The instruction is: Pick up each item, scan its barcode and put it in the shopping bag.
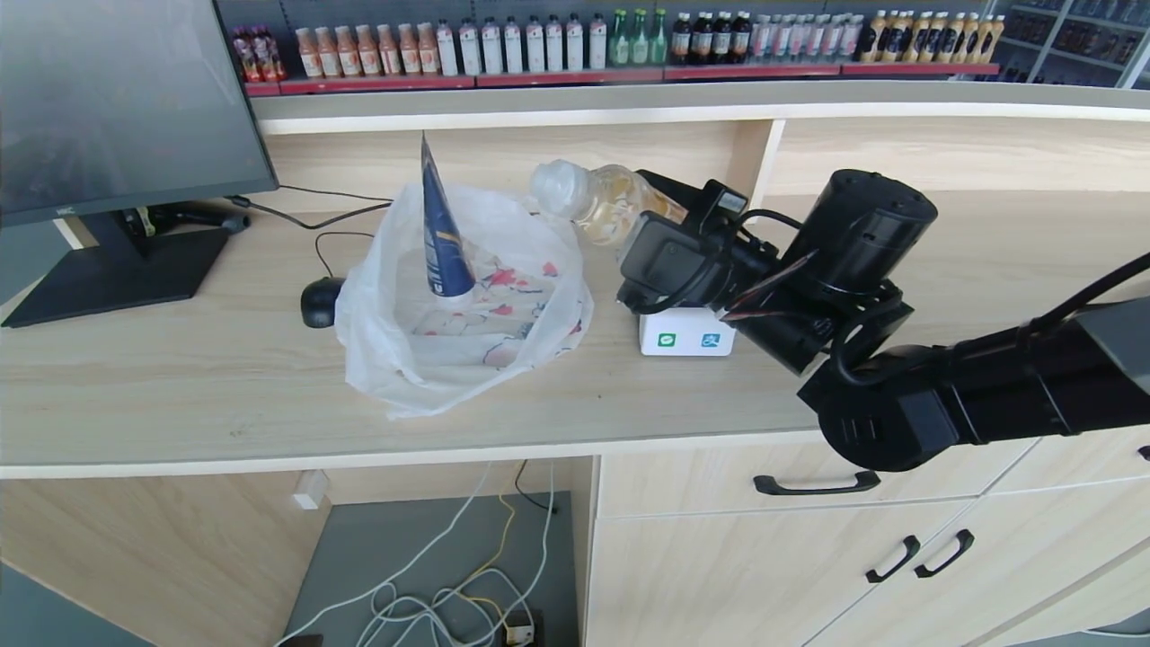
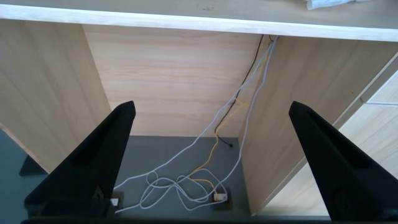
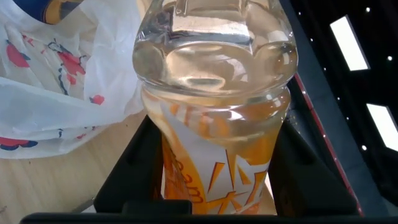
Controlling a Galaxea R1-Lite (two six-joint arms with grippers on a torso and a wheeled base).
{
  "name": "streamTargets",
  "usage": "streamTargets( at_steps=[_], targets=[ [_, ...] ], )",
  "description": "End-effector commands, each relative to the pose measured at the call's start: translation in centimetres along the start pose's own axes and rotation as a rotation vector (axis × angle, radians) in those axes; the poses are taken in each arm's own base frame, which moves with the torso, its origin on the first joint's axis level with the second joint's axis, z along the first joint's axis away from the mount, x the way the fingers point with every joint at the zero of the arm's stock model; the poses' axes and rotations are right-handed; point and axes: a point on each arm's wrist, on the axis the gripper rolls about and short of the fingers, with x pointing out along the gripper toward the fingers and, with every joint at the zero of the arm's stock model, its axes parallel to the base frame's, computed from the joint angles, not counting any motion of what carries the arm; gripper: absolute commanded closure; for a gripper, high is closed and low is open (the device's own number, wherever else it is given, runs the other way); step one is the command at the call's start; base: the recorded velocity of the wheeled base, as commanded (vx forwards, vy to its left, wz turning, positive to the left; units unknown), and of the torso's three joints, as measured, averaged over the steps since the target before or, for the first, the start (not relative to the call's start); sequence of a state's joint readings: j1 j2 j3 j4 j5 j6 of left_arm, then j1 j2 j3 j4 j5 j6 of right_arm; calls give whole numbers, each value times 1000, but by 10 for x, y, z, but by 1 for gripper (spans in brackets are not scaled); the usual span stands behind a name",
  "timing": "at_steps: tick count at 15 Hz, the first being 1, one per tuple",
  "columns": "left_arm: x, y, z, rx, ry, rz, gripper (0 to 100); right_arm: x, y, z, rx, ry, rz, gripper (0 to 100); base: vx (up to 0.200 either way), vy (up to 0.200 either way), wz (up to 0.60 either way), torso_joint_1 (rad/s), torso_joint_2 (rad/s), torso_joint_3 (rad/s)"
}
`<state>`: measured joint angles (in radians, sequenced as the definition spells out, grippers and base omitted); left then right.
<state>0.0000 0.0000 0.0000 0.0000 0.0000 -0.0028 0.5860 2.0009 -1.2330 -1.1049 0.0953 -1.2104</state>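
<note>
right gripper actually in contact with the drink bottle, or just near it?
Touching. Right wrist view: the right gripper presses against the bottle on both sides, with no gap visible.

No wording is reading clearly. At the centre of the head view, the white box [image 1: 686,343] is showing two small square icons, one green and one blue. The bottle [image 3: 214,93] is wearing an orange label with cut-off white lettering. The blue tube [image 1: 442,234] is bearing print too small to read.
</note>
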Motion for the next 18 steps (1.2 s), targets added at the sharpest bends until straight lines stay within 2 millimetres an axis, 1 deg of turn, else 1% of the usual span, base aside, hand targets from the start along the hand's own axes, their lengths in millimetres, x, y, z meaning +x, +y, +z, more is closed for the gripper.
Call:
streamTargets(
  at_steps=[1, 6, 10, 12, 13, 14, 16, 18],
  targets=[
    [0, 0, 0, 0, 0, 0, 0, -1, 0, 1, 1, -1, 1, 100, 0, 0, 0, 0, 0, 0],
    [0, 0, 0, 0, 0, 0, 0, -1, 0, 1, 2, 1, 1, 100, 0, 0, 0, 0, 0, 0],
    [0, 0, 0, 0, 0, 0, 0, -1, -6, 3, 19, -4, -15, 100, 0, 0, 0, 0, 0, 0],
    [0, 0, 0, 0, 0, 0, 0, 0, -3, 11, 137, -25, -15, 100, 0, 0, 0, 0, 0, 0],
    [0, 0, 0, 0, 0, 0, 0, -1, -9, 15, 153, -35, -37, 100, 0, 0, 0, 0, 0, 0],
    [0, 0, 0, 0, 0, 0, 0, -5, -20, 18, 182, -22, -69, 100, 0, 0, 0, 0, 0, 0],
    [0, 0, 0, 0, 0, 0, 0, -9, -31, 23, 303, -11, -103, 100, 0, 0, 0, 0, 0, 0],
    [0, 0, 0, 0, 0, 0, 0, -16, -42, 30, 384, -28, -120, 100, 0, 0, 0, 0, 0, 0]
  ],
)
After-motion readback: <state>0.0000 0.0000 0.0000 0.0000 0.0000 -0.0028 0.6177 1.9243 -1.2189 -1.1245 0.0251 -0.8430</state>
